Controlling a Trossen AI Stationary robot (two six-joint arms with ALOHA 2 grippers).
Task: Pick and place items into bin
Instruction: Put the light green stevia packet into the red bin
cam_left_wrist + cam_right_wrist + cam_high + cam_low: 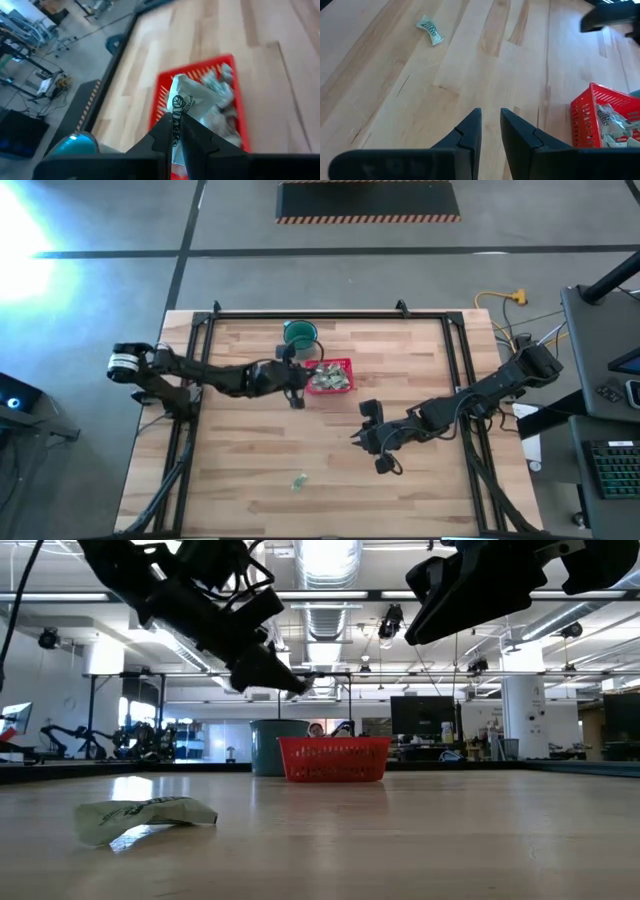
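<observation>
The red mesh basket (332, 377) stands mid-table and holds several pale green-and-white wrapped pieces (610, 120). My left gripper (176, 131) hovers above the basket's left edge (161, 102), shut on one wrapped piece (181, 102). In the low view it hangs above the basket (333, 758). One more piece (298, 480) lies flat on the wood near the near edge (145, 815) (430, 29). My right gripper (490, 117) floats over bare wood right of centre (375, 442). Its fingers stand slightly apart and touch nothing. My left gripper pinches the wrapped piece between its two fingertips, at the wrapper's crinkled end (175, 125) nearest the camera. The rest of the piece sticks out past the fingertips over the basket. The piece is lifted clear of the basket and the table.
A round dark green cup (300, 333) stands just beyond the basket toward the far edge (265, 745). A black metal frame (330, 315) borders the table's far, left and right sides. Bare wood lies between the right gripper and the lone piece.
</observation>
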